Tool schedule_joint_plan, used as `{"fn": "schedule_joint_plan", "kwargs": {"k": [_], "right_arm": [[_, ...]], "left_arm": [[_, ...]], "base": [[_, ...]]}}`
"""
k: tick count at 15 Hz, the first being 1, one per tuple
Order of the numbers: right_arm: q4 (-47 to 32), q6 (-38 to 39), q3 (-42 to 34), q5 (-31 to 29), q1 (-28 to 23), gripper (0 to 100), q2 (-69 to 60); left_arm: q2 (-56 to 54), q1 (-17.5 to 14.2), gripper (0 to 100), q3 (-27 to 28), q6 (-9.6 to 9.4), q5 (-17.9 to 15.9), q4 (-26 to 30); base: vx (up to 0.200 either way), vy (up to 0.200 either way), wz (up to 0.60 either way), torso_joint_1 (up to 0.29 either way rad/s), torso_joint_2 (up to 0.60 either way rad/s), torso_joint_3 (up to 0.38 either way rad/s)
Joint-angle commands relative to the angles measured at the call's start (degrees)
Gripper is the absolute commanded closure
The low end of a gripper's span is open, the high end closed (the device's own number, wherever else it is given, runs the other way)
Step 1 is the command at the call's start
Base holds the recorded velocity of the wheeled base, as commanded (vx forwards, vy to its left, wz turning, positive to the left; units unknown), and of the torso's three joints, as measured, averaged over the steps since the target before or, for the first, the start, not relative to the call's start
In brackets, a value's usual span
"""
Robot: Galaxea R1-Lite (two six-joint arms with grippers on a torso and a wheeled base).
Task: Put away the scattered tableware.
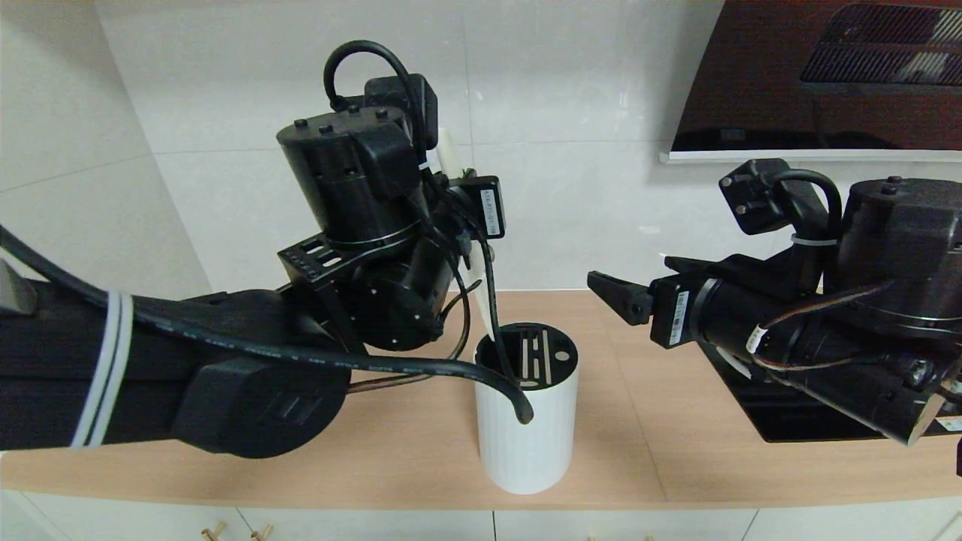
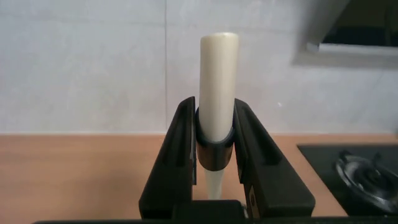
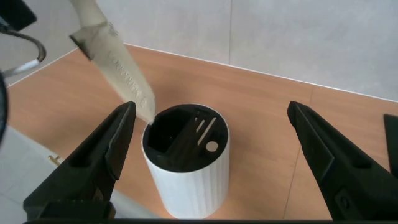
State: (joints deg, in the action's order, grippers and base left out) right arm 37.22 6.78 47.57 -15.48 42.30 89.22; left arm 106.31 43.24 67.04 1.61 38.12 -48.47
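Starting at your left, the left gripper (image 2: 216,111) is clamped on the cream handle of a knife (image 3: 119,63). The blade points down, its tip at the rim of the white holder (image 1: 526,439). That holder stands near the front edge of the counter (image 1: 661,428), about midway along. You look to be at the insertion step. Next, line the blade up with a free slot, lower it straight, then let go. Farther right, the right gripper (image 3: 209,111) hangs wide open, holding nothing, near the black hob (image 1: 782,424) at the counter's right edge.
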Motion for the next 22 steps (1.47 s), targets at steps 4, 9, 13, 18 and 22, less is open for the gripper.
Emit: {"fn": "schedule_joint_plan", "kwargs": {"k": [4, 9, 13, 18, 22], "right_arm": [[0.0, 0.0, 0.0, 0.0, 0.1, 0, 0.5], [0.2, 0.0, -0.1, 0.0, 0.1, 0, 1.0], [0.3, 0.0, -0.3, 0.0, 0.1, 0, 1.3], [0.3, 0.0, -0.4, 0.0, 0.1, 0, 1.5], [0.4, 0.0, -0.4, 0.0, 0.1, 0, 1.8]], "left_arm": [[3.7, 0.7, 100, -0.3, -0.47, 0.6, -2.6], [6.8, 1.2, 100, -0.3, -0.47, 0.6, -4.4], [8.9, 1.5, 100, -0.3, -0.38, 0.6, -5.5], [10.9, 2.0, 100, -0.6, -0.03, 0.8, -5.5], [13.7, 2.5, 100, -1.0, 0.06, 0.8, -5.4]], "base": [[0.000, 0.000, 0.00, 0.000, 0.00, 0.000], [0.000, 0.000, 0.00, 0.000, 0.00, 0.000], [0.000, 0.000, 0.00, 0.000, 0.00, 0.000], [0.000, 0.000, 0.00, 0.000, 0.00, 0.000], [0.000, 0.000, 0.00, 0.000, 0.00, 0.000]]}}
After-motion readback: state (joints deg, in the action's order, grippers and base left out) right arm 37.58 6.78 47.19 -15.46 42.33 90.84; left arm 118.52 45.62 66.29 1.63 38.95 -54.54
